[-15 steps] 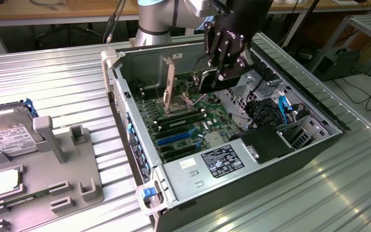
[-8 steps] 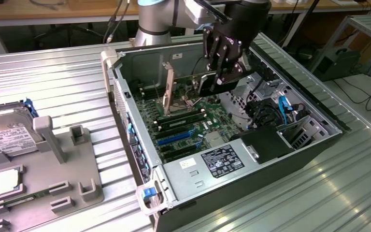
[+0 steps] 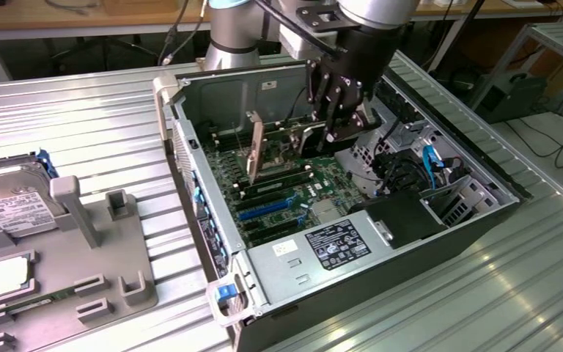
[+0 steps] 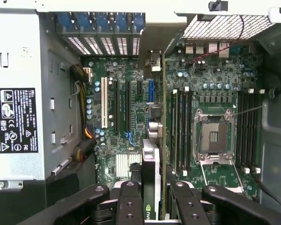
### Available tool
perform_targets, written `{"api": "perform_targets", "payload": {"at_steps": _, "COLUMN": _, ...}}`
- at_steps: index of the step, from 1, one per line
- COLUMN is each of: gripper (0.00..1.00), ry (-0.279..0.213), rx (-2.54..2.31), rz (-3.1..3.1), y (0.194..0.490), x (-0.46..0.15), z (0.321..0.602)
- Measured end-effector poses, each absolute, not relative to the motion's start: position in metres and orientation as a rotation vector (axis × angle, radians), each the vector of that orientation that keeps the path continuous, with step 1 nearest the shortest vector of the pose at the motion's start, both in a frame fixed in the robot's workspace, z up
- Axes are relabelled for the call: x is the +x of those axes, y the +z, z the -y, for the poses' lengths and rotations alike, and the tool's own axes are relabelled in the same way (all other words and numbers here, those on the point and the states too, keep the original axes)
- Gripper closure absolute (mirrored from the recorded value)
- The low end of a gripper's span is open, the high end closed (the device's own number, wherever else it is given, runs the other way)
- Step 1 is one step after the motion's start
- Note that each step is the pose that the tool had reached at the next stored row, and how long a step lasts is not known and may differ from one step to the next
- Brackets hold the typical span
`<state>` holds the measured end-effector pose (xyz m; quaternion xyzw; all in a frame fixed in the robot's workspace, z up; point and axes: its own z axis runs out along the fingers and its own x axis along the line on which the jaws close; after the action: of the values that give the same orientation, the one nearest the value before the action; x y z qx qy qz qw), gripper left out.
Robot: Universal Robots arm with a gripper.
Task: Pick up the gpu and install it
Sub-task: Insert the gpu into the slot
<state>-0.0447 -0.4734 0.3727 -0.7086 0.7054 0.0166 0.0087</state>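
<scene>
The gpu (image 4: 151, 164) stands on edge between my fingers in the wrist view, its black cooler face showing and its board running toward the rear slot brackets (image 4: 107, 44). My gripper (image 4: 155, 197) is shut on the card's near end. In the exterior view the gripper (image 3: 339, 132) reaches down into the open computer case (image 3: 213, 242), and the gpu (image 3: 255, 150) stands upright over the green motherboard (image 3: 311, 183), its pale end toward the case's rear wall. I cannot tell whether its lower edge sits in a slot.
Beside the card lie the memory slots (image 4: 180, 126) and the bare CPU socket (image 4: 213, 138). The power supply (image 3: 330, 246) fills the near end of the case. On the exterior view's left, a grey fixture (image 3: 76, 257) carries a hard drive (image 3: 8, 202).
</scene>
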Motion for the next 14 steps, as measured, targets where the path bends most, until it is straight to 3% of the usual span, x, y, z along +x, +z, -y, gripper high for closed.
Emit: {"api": "perform_targets", "payload": {"at_steps": 14, "gripper": 0.72, "ry": 0.061, "rx": -2.208, "rz": -2.219, "y": 0.355, "x": -0.053, "z": 0.473}}
